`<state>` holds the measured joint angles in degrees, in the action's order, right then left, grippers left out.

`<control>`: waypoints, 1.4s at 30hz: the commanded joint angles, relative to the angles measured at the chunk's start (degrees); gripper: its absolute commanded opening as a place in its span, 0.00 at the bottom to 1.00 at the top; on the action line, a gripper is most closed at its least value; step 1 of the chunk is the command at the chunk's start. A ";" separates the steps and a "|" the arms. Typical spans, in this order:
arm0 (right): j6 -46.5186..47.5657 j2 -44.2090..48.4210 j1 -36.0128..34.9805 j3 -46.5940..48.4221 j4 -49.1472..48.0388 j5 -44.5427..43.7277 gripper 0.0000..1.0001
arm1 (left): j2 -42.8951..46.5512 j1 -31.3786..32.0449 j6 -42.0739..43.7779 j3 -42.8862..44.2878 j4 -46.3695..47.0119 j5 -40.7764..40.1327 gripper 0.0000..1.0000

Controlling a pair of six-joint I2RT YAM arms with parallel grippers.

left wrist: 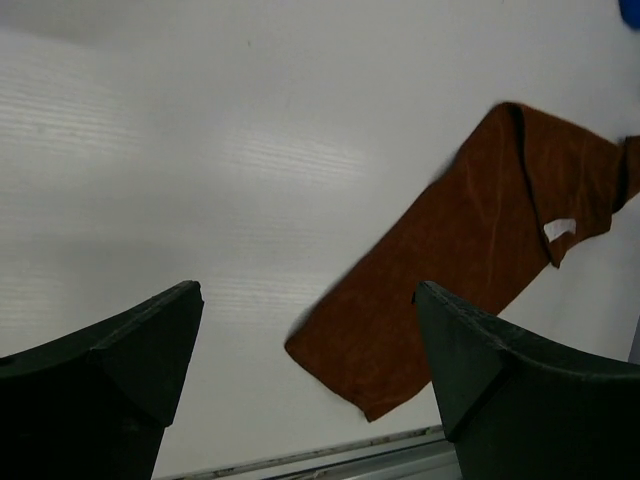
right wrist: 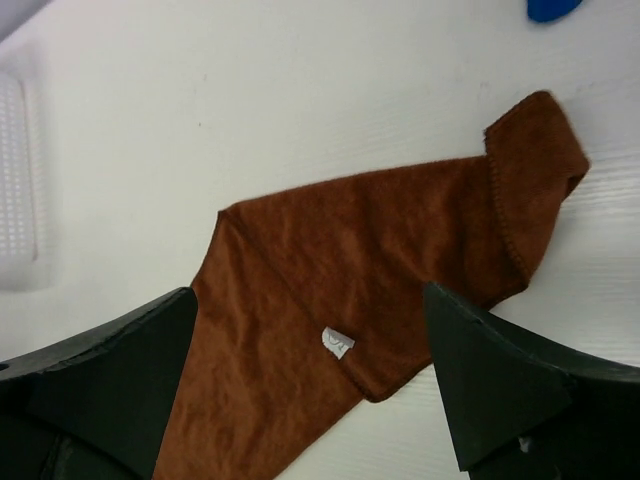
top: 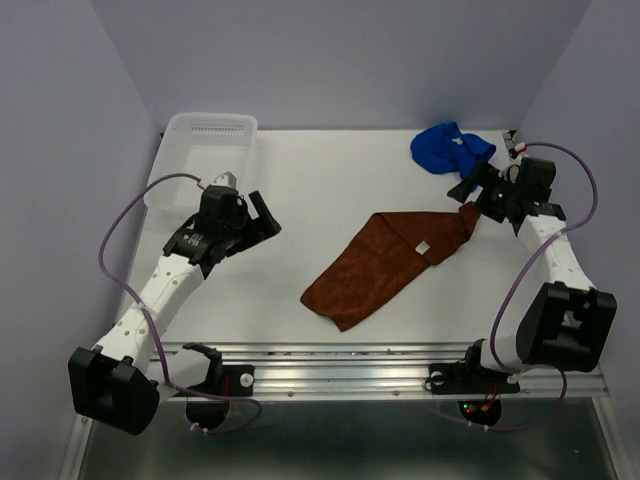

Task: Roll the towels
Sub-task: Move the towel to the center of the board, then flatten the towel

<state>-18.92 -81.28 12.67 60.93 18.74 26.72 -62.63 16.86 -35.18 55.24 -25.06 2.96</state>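
Note:
The rust-brown towel [top: 380,262] lies flat and slanted in the middle of the table, its white tag [top: 423,247] facing up and its right end folded over. It also shows in the left wrist view [left wrist: 470,270] and the right wrist view [right wrist: 380,250]. The blue towel [top: 450,147] is bunched at the back right, and a bit of it shows at the top edge of the right wrist view [right wrist: 555,8]. My left gripper [top: 262,215] is open and empty, left of the brown towel. My right gripper [top: 478,195] is open and empty, just above the brown towel's right end.
A white mesh basket [top: 205,150] stands at the back left, and its edge shows in the right wrist view [right wrist: 15,180]. A metal rail [top: 380,365] runs along the table's near edge. Purple walls close in the back and sides.

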 commanded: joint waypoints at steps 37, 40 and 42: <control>-3.85 13.16 -4.49 -11.53 5.52 -20.75 1.00 | -29.74 29.19 -10.09 -6.73 0.72 -8.05 0.23; -3.50 12.98 -4.49 -11.53 7.18 -20.22 1.00 | -30.53 29.54 -10.87 -6.38 -2.18 -11.20 0.00; -2.18 12.72 -6.15 -11.62 9.11 -20.56 1.00 | -30.36 29.54 -11.93 -5.33 -4.82 -13.59 0.00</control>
<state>-22.26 -69.01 8.40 49.65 25.82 7.09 -91.07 46.04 -45.91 49.82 -21.12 -4.29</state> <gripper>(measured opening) 0.998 0.021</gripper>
